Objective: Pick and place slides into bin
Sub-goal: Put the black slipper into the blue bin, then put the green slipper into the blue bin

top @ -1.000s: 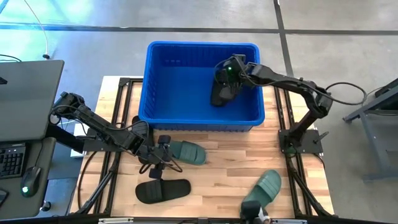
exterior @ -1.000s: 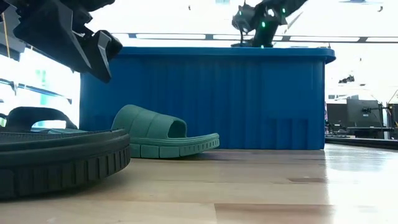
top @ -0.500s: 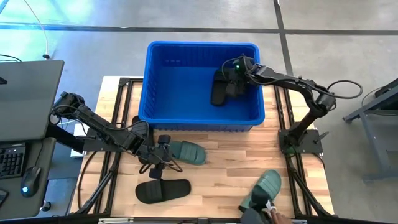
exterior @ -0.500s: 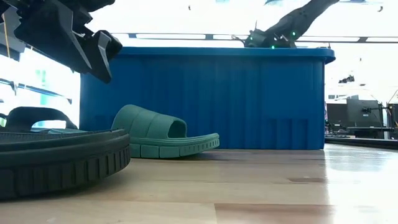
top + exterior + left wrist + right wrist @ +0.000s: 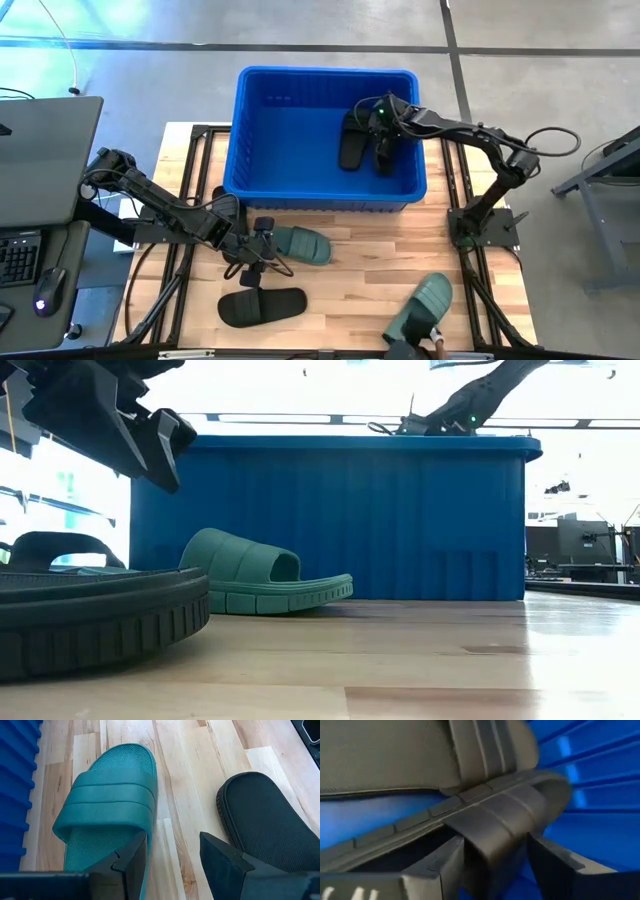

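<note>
The blue bin stands at the table's far side. Two black slides lie side by side on its floor at the right. My right gripper reaches down into the bin, open, its fingers on either side of one black slide's strap. My left gripper hangs open above the table, between a green slide and a black slide, both sole-down on the wood. A second green slide lies near the front right. My right gripper has its open fingers on either side of the black slide's strap, coming from above into the bin. I cannot tell whether a finger touches it. The slide rests on the bin's floor beside the other black slide.
A person's hand shows at the near edge by the second green slide. A laptop and keyboard stand left of the table. Bare wood lies between the bin's near wall and the slides.
My right gripper has come down into the bin with a black slide. That slide now rests on the bin's floor, to the right of the other black one. My left gripper has kept still.
</note>
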